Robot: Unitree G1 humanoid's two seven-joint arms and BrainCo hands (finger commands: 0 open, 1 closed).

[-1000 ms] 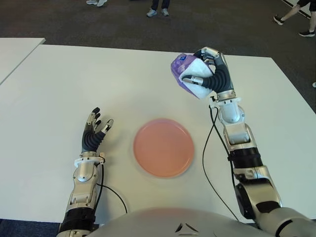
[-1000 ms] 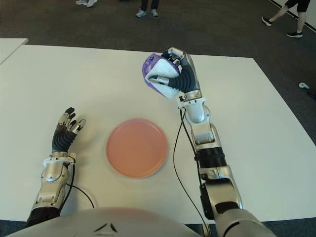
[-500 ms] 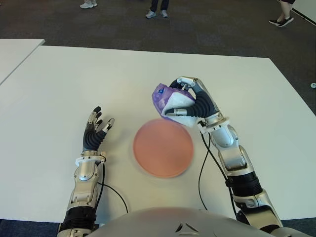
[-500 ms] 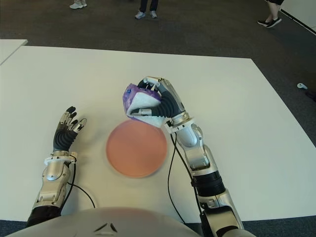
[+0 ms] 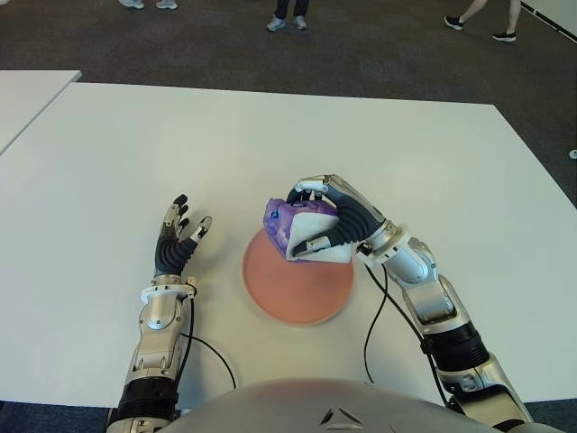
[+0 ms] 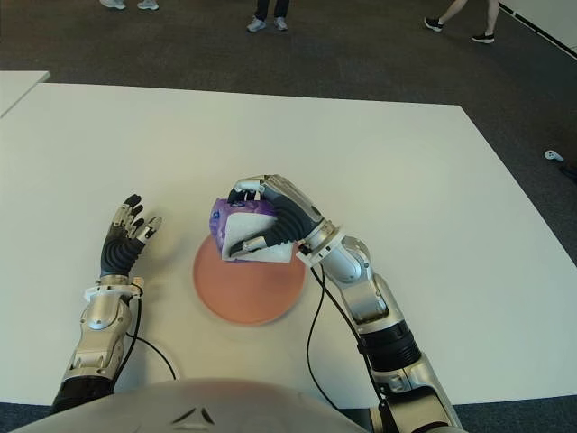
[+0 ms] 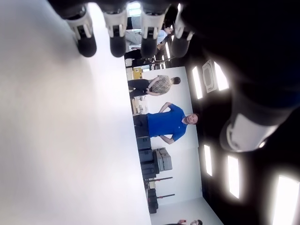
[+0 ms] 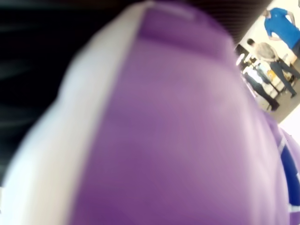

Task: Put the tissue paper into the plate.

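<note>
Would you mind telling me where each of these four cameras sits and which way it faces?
Left eye view: on the head, looking down at the white table; both arms show, right hand gripping the tissue pack over the plate, left hand open.
Right eye view: beside it, same scene slightly offset.
Left wrist view: along the tabletop toward the room; its fingertips show.
Right wrist view: filled by the purple pack.
Both eye views share everything; both wrist views catch distant people.

White surface (image 5: 180,135); second white surface (image 5: 27,95) just beside it; dark carpet floor (image 5: 361,45) beyond, people's feet (image 5: 288,20) on it.
</note>
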